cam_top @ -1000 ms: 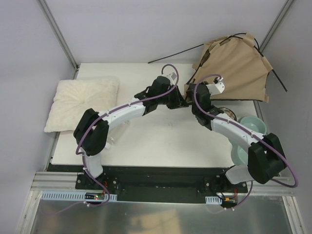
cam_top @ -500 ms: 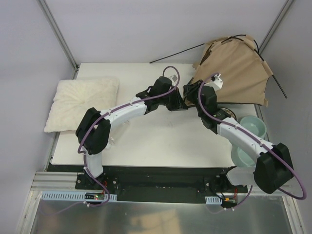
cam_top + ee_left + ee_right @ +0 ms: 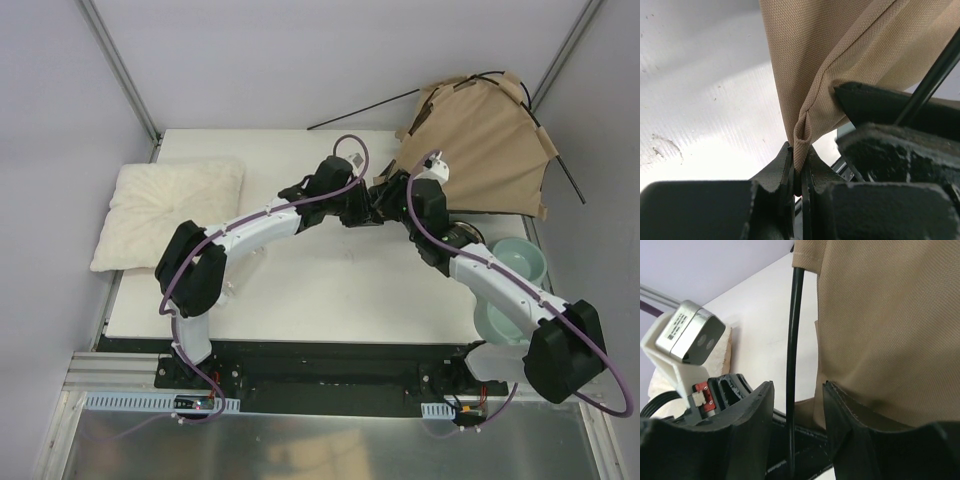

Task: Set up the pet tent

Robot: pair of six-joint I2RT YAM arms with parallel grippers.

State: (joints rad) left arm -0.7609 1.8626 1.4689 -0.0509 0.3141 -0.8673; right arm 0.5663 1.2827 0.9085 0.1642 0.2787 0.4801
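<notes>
Pet tent [image 3: 490,140] fabric is sitting bunched at the far right corner of the white table [image 3: 330,290], its tan panels fanning out toward the right wall in the top view. One thin black pole [image 3: 360,110] is sticking out of the fabric to the left, above the table's far edge, and a second pole [image 3: 565,168] is poking out on the right side.

Both arms are reaching in to the tent's near left corner, where the two grippers are almost meeting. The left gripper [image 3: 797,160] is pinching a fold of the tan cloth [image 3: 840,50]; its fingers are pressing together with the rolled hem squeezed between them. A black pole [image 3: 935,75] is crossing the right of that view.

The right gripper [image 3: 795,390] is holding its fingers [image 3: 752,410] apart, and a black pole [image 3: 792,355] is running down through the gap between them without visibly touching either one. Tan fabric [image 3: 890,330] is hanging just to the right of that pole, and the left arm's wrist camera [image 3: 687,332] is showing at the left.

A cream fluffy pillow [image 3: 170,210] is lying at the table's left edge, well apart from the tent. Two pale green bowls [image 3: 520,265] are sitting at the right edge, partly under the right arm.
</notes>
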